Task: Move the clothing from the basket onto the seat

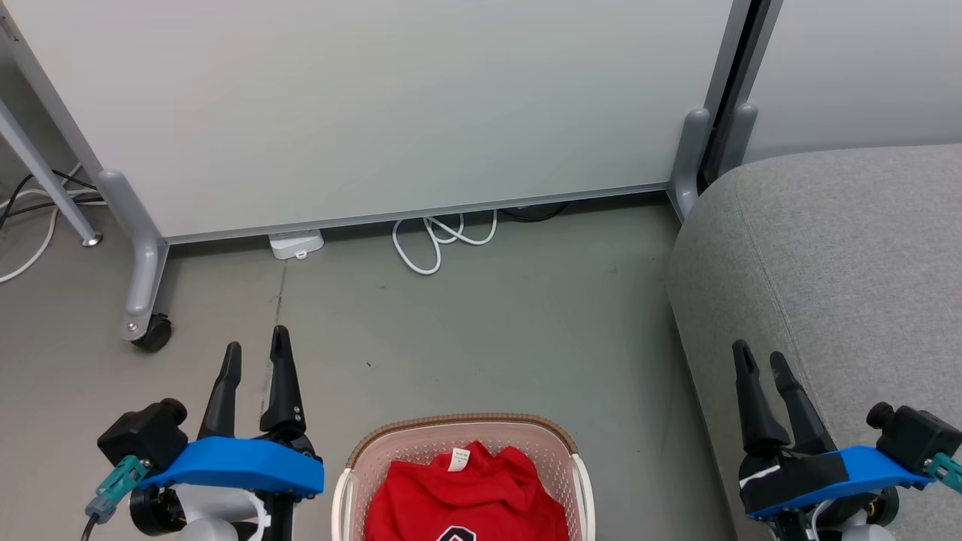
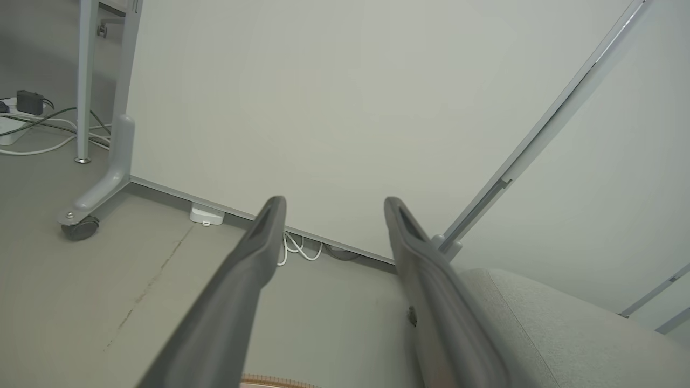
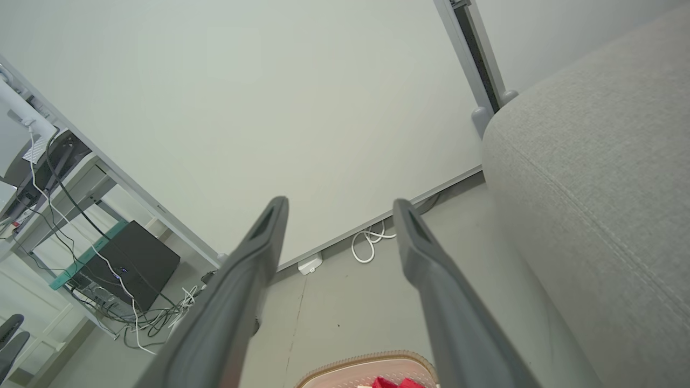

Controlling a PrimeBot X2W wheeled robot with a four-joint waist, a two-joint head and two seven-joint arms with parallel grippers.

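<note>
left gripper (image 1: 257, 338): lower left of the head view, its two dark fingers spread wide and pointing up over bare floor, nothing between them; it sits just left of the basket without touching it.
right gripper (image 1: 757, 350): lower right of the head view, fingers parted and empty, seen against the seat's near edge.
basket (image 1: 458, 418): cream perforated plastic with a brown woven-look rim, standing on the floor between the two grippers at the bottom edge of the head view; its rim also peeks in at the bottom of both wrist views.
clothing (image 1: 466, 496): bright red fabric heaped inside the basket, a white neck tag (image 1: 458, 458) on top and a bit of black-and-white lettering at the lower edge.
seat (image 1: 827, 263): light-grey upholstered cushion with a rounded edge and a stitched seam, right of the basket, no garment on it.
floor (image 1: 481, 323): grey, with a thin crack running away from the left gripper.
white cable (image 1: 443, 237): looped on the floor at the foot of the partition, near a small white box (image 1: 297, 244).
partition panel (image 1: 376, 105): pale grey, farthest back, on grey legs, one with a black caster (image 1: 154, 333).
</note>
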